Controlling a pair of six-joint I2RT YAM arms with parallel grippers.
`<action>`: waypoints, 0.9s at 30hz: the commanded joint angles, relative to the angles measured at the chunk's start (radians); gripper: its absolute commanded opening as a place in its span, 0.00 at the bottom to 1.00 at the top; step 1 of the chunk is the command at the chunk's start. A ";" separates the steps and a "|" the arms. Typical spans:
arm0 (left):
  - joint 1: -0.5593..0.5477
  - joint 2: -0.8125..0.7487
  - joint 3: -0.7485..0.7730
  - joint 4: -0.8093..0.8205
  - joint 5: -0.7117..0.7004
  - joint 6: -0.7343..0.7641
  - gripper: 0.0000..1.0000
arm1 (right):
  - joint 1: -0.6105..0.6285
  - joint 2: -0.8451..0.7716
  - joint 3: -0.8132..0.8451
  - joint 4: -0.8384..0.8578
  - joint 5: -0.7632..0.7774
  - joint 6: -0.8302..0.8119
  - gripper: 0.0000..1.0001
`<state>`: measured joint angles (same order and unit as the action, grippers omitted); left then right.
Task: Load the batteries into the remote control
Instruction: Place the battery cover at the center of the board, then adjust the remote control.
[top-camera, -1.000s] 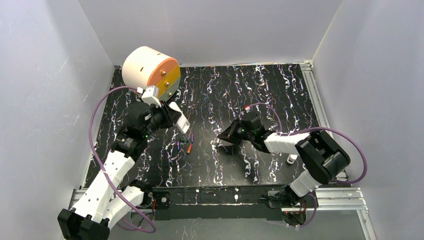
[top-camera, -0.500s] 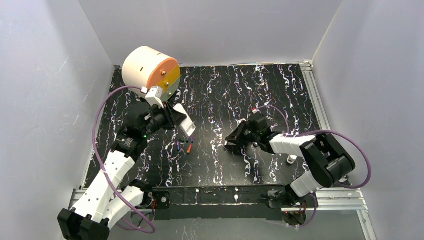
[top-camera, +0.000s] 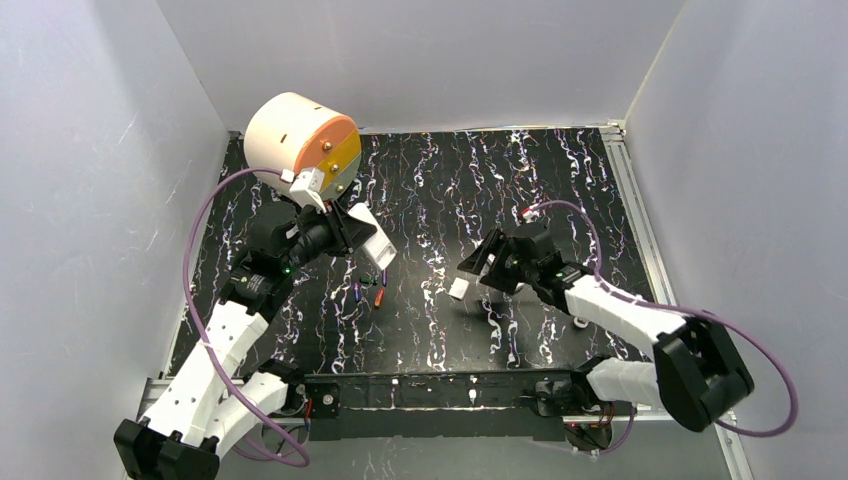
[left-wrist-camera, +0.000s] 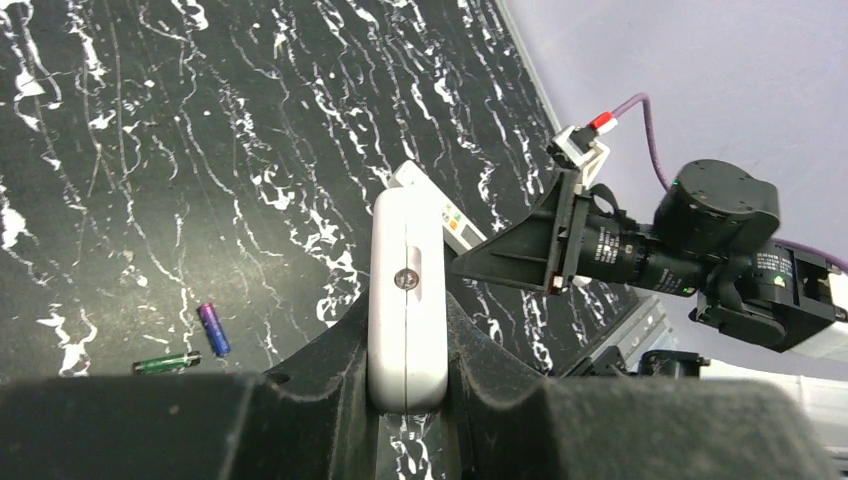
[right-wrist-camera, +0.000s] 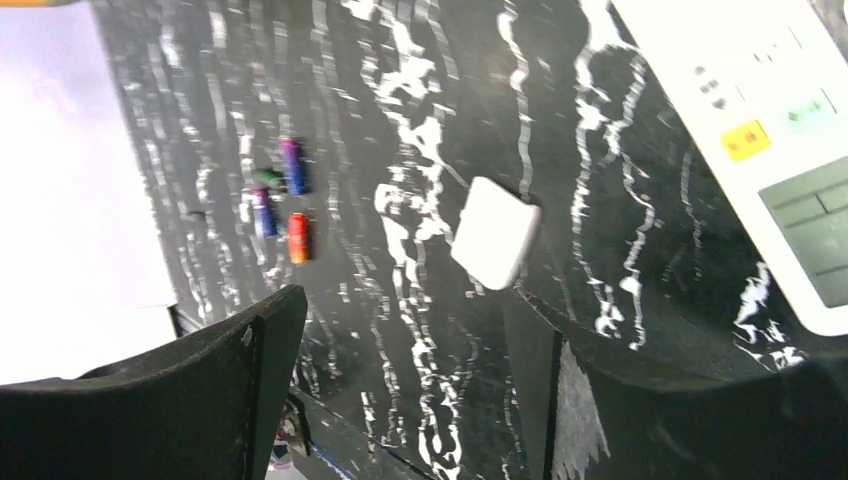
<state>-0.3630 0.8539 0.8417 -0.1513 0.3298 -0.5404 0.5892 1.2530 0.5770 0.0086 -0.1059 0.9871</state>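
My left gripper is shut on one end of the white remote control and holds it tilted above the table. In the left wrist view the remote stands edge-on between the fingers. Another white device, with a screen and yellow and green buttons, fills the top right of the right wrist view. Several batteries lie below the held remote: purple, dark green and red-orange. My right gripper is open and holds nothing. A small white cover lies just beyond its fingertips.
A big cream and orange drum stands at the back left corner. A small white part lies beside the right forearm. Grey walls close in three sides, and a metal rail runs along the near edge.
My right gripper has opened and drawn back to the right, leaving the small white cover on the table. The left gripper has shifted the remote slightly right.
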 joint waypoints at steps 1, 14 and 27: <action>-0.003 -0.008 0.045 0.084 0.065 -0.065 0.00 | 0.002 -0.146 0.035 0.133 -0.047 -0.036 0.84; -0.003 0.027 0.069 0.380 0.240 -0.472 0.00 | 0.186 -0.178 0.127 0.746 -0.152 0.094 0.99; -0.002 0.027 0.072 0.466 0.303 -0.608 0.00 | 0.275 -0.094 0.183 0.934 -0.154 0.164 0.35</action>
<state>-0.3630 0.8883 0.8837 0.2771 0.5877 -1.1168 0.8574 1.1713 0.7532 0.8047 -0.2687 1.1275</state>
